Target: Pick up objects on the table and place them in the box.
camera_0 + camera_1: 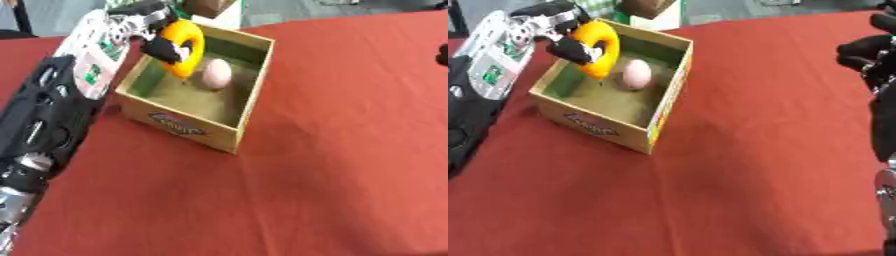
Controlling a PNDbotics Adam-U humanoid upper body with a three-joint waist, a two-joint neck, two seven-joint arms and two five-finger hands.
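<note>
Where a red cloth covers the table (pixel 350 150), grey floor shows beyond its far edge. Boxes: one, an open wooden box (pixel 236 125) with a printed label on its near wall. Objects in it: one, a pale pink round ball (pixel 217 73) resting on the box floor toward the far side. Objects held: one, a yellow-orange ring (pixel 186 47), glossy, upright, above the box's left interior, with the left hand (pixel 156 31) fingers curled round it. Right hand (pixel 868 52): dark, at the right edge; finger posture cannot be told
</note>
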